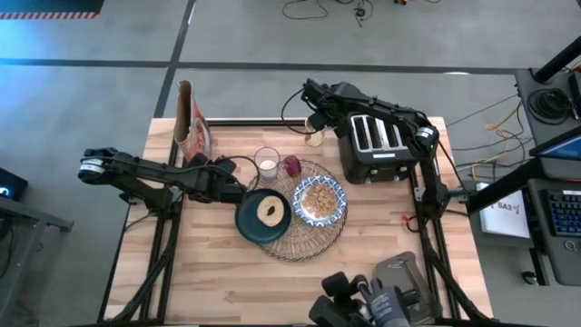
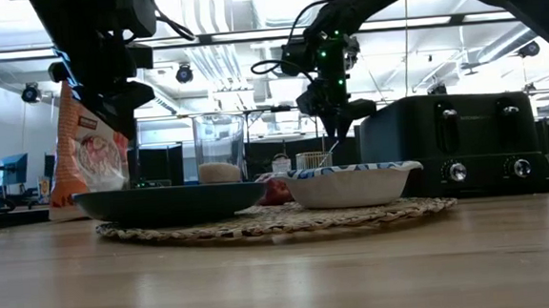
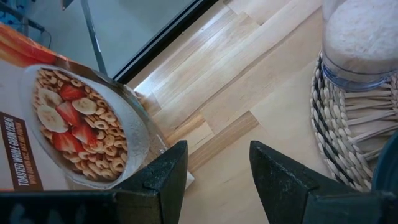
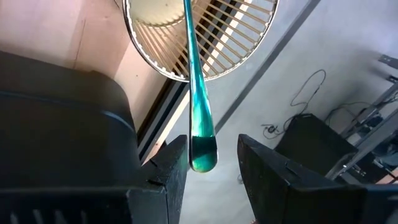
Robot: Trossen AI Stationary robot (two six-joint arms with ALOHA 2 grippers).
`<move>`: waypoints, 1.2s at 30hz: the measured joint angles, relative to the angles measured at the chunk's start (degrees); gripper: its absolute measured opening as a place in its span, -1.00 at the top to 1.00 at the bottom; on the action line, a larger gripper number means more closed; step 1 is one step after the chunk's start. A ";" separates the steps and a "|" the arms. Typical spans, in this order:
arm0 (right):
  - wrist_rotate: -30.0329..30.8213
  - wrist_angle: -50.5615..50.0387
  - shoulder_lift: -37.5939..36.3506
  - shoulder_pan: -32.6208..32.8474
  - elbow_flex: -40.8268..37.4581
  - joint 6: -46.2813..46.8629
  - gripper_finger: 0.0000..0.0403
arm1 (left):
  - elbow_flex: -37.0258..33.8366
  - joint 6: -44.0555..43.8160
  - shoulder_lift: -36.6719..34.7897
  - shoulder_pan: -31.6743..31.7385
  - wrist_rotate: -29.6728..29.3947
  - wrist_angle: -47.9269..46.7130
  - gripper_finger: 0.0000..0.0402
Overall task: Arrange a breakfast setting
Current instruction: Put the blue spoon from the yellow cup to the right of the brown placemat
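The round tan woven placemat [image 1: 304, 238] lies mid-table. On it rest the dark teal plate [image 1: 250, 222], which carries a ring-shaped bread, the blue-and-white bowl [image 1: 320, 200] of cereal, and the small glass [image 1: 267, 162]. A teal spoon [image 4: 198, 93] stands bowl-down in a slatted cup [image 1: 315, 138] by the toaster. My right gripper [image 4: 211, 146] is open above the cup, with its fingers on either side of the handle's free end. My left gripper [image 1: 238, 189] is open and empty, just left of the plate, well above the table [image 3: 217, 162]. My right gripper comes at the spoon from above, pointing down along the handle. The handle's rounded end [image 4: 202, 158] sits close against one finger [image 4: 177, 162] and clear of the other. I cannot tell whether that finger touches it.
The black four-slot toaster [image 1: 377, 145] stands at the back right, close beside the cup. A cereal box [image 1: 193, 123] stands at the back left, near my left gripper. A small red fruit [image 1: 291, 166] lies by the glass. Bare wood shows along the near edge.
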 joint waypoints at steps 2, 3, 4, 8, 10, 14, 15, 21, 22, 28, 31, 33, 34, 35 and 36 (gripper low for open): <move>-0.04 -0.35 0.01 -0.02 -0.01 0.24 0.34 | 0.00 0.15 0.00 0.00 -0.02 0.00 0.22; -0.02 -0.38 0.06 -0.02 -0.07 0.22 0.34 | 0.00 0.15 0.00 0.00 -0.02 0.00 0.22; -0.02 -0.39 0.15 -0.02 -0.07 0.22 0.34 | 0.00 0.15 0.00 0.00 -0.06 0.00 0.22; 0.01 -0.37 0.61 -0.02 -0.07 0.45 0.34 | 0.00 0.17 0.00 0.00 -0.91 -0.02 0.22; 0.02 -0.42 0.96 -0.04 -0.07 0.55 0.34 | 0.00 0.17 0.00 0.01 -0.92 -0.02 0.22; 0.07 -0.53 1.50 -0.04 -0.11 0.55 0.34 | 0.00 0.41 0.00 0.00 -0.92 -0.02 0.22; 0.05 -0.52 1.59 -0.06 -0.11 0.55 0.34 | 0.00 0.70 0.00 0.00 -0.92 -0.02 0.22; 0.70 -1.09 1.50 0.64 0.20 2.42 0.34 | 0.00 1.22 0.00 0.00 -0.91 -0.04 0.22; 0.86 -1.49 1.50 0.85 0.61 2.81 0.34 | 0.00 1.23 0.00 0.00 -0.91 -0.04 0.22; 0.23 -4.18 1.74 1.22 2.91 5.73 0.34 | 0.00 1.24 0.00 0.00 -0.90 -0.04 0.22; -0.67 -5.43 1.74 1.22 2.93 8.68 0.34 | 0.00 1.24 0.00 0.00 -0.90 -0.04 0.22; -1.47 -5.51 1.74 1.20 2.82 9.38 0.34 | 0.00 1.37 0.00 0.00 -0.90 -0.04 0.22; -1.53 -5.41 1.74 1.20 2.76 9.34 0.34 | 0.00 1.43 0.00 0.00 -0.90 -0.05 0.22; -1.61 -5.24 1.86 1.22 2.73 9.25 0.34 | 0.00 1.44 0.00 0.00 -0.90 -0.06 0.22; -1.79 -5.03 1.93 1.23 2.72 9.23 0.34 | 0.00 1.44 0.00 0.00 -0.90 -0.05 0.22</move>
